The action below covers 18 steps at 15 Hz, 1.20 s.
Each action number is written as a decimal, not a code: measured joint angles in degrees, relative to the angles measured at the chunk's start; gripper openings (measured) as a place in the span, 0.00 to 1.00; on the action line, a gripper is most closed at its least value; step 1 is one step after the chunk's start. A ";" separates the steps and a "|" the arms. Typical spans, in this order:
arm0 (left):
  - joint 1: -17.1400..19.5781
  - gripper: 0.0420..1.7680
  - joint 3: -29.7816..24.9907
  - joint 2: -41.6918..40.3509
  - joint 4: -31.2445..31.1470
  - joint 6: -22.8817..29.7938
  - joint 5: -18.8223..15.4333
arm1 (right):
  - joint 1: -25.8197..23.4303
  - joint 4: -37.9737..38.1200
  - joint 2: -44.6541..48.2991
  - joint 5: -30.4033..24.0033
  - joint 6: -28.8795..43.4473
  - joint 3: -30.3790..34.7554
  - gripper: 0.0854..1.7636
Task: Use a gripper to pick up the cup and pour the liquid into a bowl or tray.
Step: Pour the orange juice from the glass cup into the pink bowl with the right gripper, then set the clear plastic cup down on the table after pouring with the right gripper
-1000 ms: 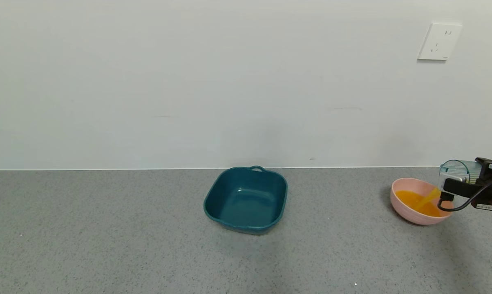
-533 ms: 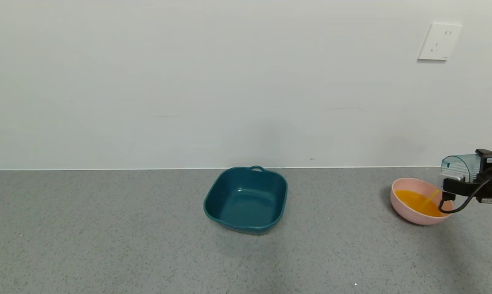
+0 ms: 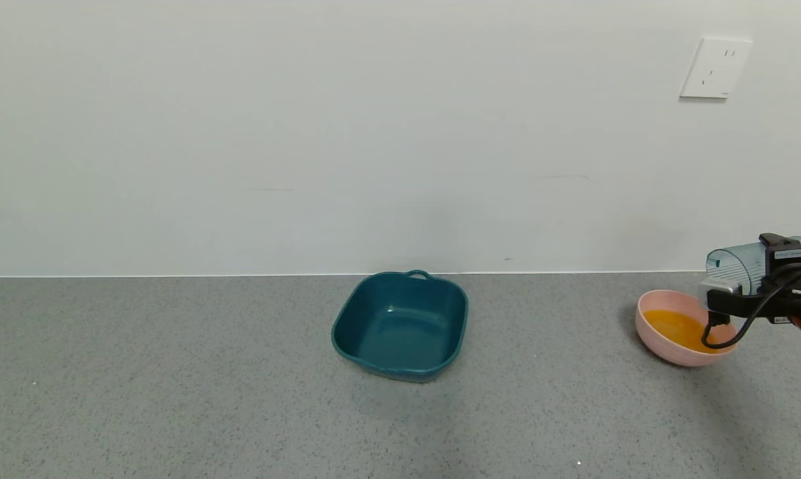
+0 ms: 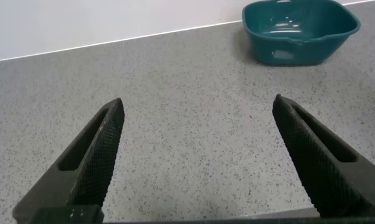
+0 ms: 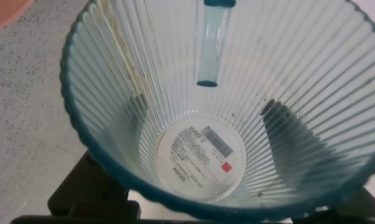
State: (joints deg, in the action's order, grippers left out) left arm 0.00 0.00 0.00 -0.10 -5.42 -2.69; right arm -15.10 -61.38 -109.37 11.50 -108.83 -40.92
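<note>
My right gripper [image 3: 763, 279] is shut on the cup [image 3: 733, 266], a translucent blue-grey ribbed tumbler held on its side above the right rim of the pink bowl [image 3: 666, 352]. The bowl holds the orange liquid [image 3: 676, 327]. No stream runs from the cup. The right wrist view looks into the cup [image 5: 218, 106]: it is empty, with a white label on its bottom and a few drops on the wall. My left gripper [image 4: 197, 149] is open and empty, held well above bare counter, out of the head view.
A dark teal square tray [image 3: 400, 326] with a small handle stands empty mid-counter near the wall; it also shows in the left wrist view [image 4: 299, 31]. The grey speckled counter [image 3: 174, 386] meets a white wall. A socket [image 3: 715, 67] is on the wall.
The orange stream from the cup into the bowl has thinned and stopped. My right gripper has lifted the cup a little and moved it slightly left.
</note>
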 joint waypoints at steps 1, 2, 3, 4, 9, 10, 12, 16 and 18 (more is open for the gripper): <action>0.00 0.97 0.00 0.00 0.02 0.00 0.00 | 0.50 -0.02 -0.07 0.62 -0.21 0.13 0.75; 0.02 0.97 0.00 0.00 0.00 0.00 0.02 | 1.07 -0.06 -0.11 1.40 -0.40 0.27 0.75; 0.02 0.97 0.00 0.00 0.00 0.00 0.00 | 1.63 -0.05 -0.13 1.78 -0.52 0.38 0.75; 0.02 0.97 0.00 0.00 0.00 0.00 0.00 | 2.01 -0.05 -0.18 1.89 -0.52 0.41 0.75; 0.02 0.97 0.00 0.00 0.00 0.00 0.02 | 2.35 0.06 -0.29 1.89 -0.57 0.41 0.75; 0.02 0.97 0.00 0.00 0.00 0.00 0.00 | 2.35 0.06 -0.33 1.90 -0.57 0.41 0.75; 0.02 0.97 0.00 0.00 0.00 0.00 0.02 | 2.35 0.05 -0.35 1.89 -0.60 0.41 0.75; 0.02 0.97 0.00 0.00 0.00 0.00 -0.02 | 2.29 0.05 -0.44 1.89 -0.60 0.41 0.75; 0.02 0.97 0.00 0.00 0.00 0.00 0.00 | 2.24 0.02 -0.46 1.87 -0.60 0.41 0.75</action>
State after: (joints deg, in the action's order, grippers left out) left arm 0.02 0.00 0.00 -0.10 -5.42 -2.69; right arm -12.86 -61.36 -109.84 13.36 -109.42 -40.51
